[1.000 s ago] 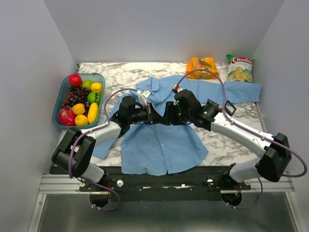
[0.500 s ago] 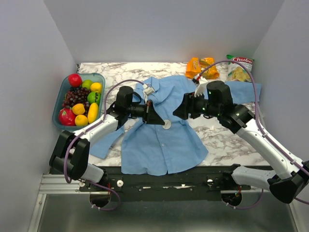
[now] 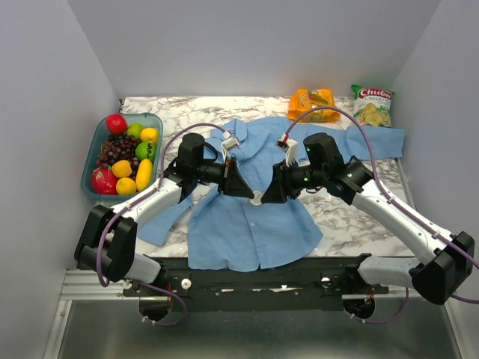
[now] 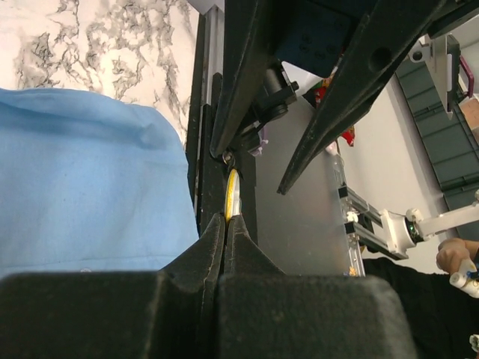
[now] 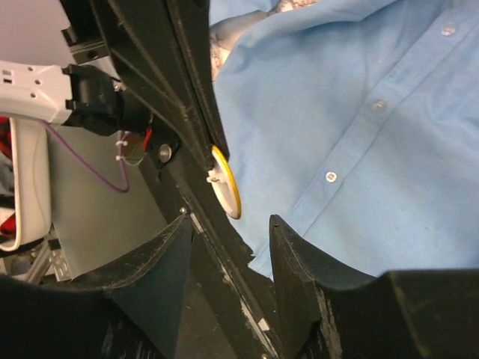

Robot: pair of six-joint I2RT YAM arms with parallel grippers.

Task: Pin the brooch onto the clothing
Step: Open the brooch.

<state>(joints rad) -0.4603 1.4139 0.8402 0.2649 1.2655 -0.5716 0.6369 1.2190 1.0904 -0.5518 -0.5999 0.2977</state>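
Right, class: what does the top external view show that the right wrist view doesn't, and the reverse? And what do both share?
Only the top external view shows the fruit basket, the chips bag, the orange packet and the whole outline of the shirt. Only the right wrist view shows the brooch edge-on, with its yellow rim. Both show the left gripper shut on the brooch over the shirt, with the right gripper open, facing it.
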